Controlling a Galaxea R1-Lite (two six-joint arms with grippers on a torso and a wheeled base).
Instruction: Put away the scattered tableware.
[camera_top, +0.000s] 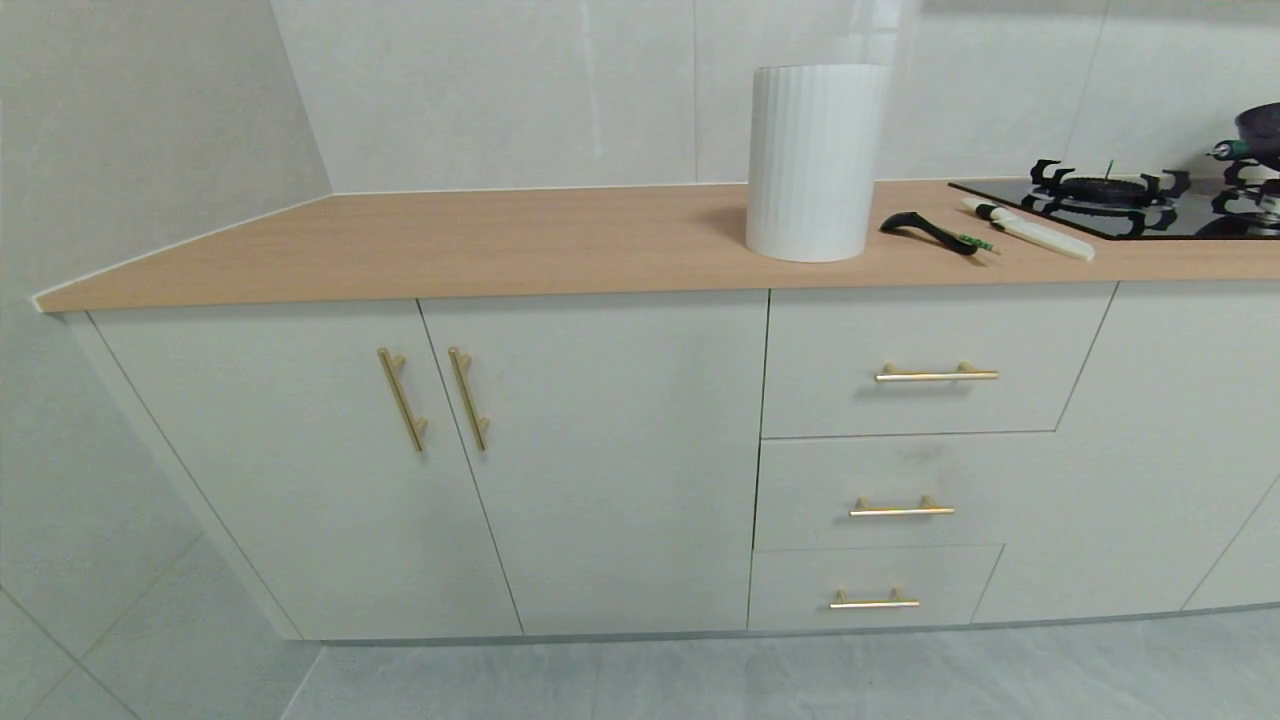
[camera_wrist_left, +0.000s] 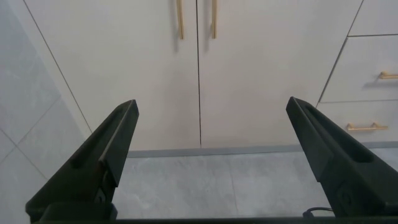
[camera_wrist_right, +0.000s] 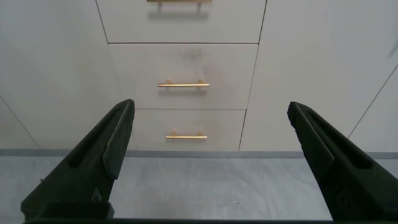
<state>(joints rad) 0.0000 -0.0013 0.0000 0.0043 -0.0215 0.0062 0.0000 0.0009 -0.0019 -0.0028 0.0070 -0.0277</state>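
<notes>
Two utensils, a curved black tool (camera_top: 928, 232) and a white knife (camera_top: 1030, 232), lay on the counter (camera_top: 500, 240), way above the left gripper (camera_wrist_left: 211, 102) and right gripper (camera_wrist_right: 210, 103), both spread wide.

A kitchen: a wood-topped counter (camera_top: 500, 245) runs along a pale tiled wall (camera_top: 500, 90), with a black gas hob (camera_top: 1110, 195) at two o'clock. Below are cream cabinet doors (camera_top: 600, 460) and brass-handled drawers (camera_top: 920, 400), above grey floor tiles (camera_top: 700, 680).

A tall white ribbed cylinder (camera_top: 815, 160) stands on the light wooden countertop (camera_top: 450, 240). Beside it lie a curved black utensil (camera_top: 930, 232) and a slim cream knife (camera_top: 1035, 232).
</notes>
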